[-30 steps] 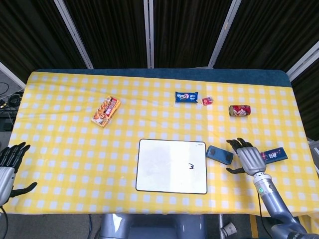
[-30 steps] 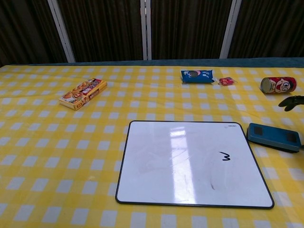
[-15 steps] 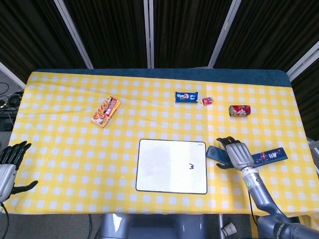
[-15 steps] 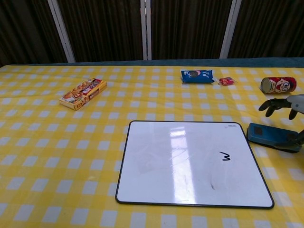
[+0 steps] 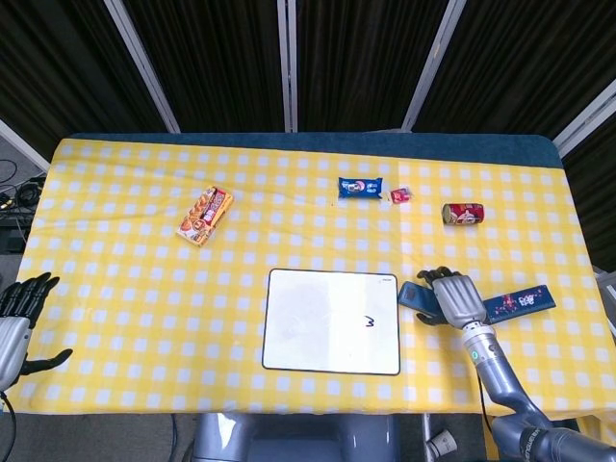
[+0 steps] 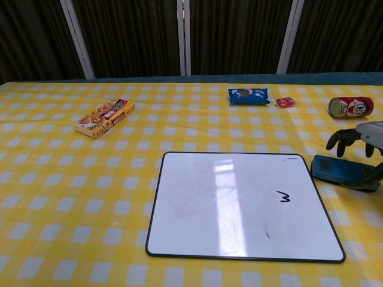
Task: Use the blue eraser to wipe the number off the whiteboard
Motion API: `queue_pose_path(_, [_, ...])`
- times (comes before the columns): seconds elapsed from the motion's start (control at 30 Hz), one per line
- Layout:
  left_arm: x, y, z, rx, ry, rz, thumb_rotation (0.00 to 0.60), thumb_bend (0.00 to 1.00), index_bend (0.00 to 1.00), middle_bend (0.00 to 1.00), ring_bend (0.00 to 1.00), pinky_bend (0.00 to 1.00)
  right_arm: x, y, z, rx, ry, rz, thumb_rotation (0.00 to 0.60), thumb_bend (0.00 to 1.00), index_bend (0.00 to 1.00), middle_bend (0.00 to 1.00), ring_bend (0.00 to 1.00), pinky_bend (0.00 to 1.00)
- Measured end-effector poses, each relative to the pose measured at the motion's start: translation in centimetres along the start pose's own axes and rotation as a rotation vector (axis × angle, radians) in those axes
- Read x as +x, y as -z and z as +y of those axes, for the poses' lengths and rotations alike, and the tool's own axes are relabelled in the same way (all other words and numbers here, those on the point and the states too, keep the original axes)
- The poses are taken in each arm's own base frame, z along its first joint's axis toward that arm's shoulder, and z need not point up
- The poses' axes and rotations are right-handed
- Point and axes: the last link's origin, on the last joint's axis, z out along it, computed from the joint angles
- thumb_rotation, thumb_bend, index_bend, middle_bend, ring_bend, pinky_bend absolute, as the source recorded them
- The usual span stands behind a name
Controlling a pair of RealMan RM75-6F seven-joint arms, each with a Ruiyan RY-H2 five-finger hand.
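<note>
Since a second ago, your right hand [image 5: 455, 298] has slid in from beside the long dark-blue snack bar [image 5: 519, 301] to sit over the right end of the blue rectangular eraser [image 6: 344, 172], and in the last half second it has barely shifted, only settling lower. Its fingers [image 6: 342, 139] arch apart over the eraser; from the chest view they don't look closed on it yet, so you are at the reach-and-grasp step. The eraser lies flat on the yellow checked counter [image 5: 125, 279], just beside the right edge of the white black-rimmed whiteboard [image 6: 239, 203], and the black handwritten number [image 6: 283, 197] near that edge is untouched. Next, lower the hand, close thumb and fingers across the eraser's sides, lift, and carry it left onto the number. Your left hand [image 5: 17, 318] hangs spread and empty at the counter's near-left corner, unchanged.
</note>
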Motion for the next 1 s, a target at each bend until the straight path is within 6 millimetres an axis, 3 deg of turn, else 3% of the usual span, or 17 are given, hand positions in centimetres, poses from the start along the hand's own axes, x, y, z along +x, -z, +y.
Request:
queue_pose_path(0.17, [0.1,0.1,-0.1,0.001,0.004,0.001,0.600,0.00,0.00,0.00,0.00,0.00,-0.4,-0.3,-0.1,-0.002,0.006,0.002,0.600,0.19,0.36,0.43,0.32,0.49])
queue_pose_path(0.43, [0.1,0.1,-0.1,0.000,0.005,0.002,0.600,0.00,0.00,0.00,0.00,0.00,0.4,-0.1,-0.9,0.040,-0.008,0.053,0.600,0.32,0.43,0.49,0.38,0.52])
queue_pose_path(0.77, [0.1,-0.1,-0.1,0.002,0.003,-0.001,0.600,0.00,0.00,0.00,0.00,0.00,3.4,0.7,-5.5,0.286,-0.025,0.114,0.600,0.38,0.45,0.51,0.39,0.52])
queue_pose_path(1.0, [0.1,-0.2,-0.3,0.009,0.002,-0.004,0.600,0.00,0.00,0.00,0.00,0.00,2.3,-1.2,-8.3,0.363,0.108,0.089,0.600,0.41,0.45,0.51,0.39,0.52])
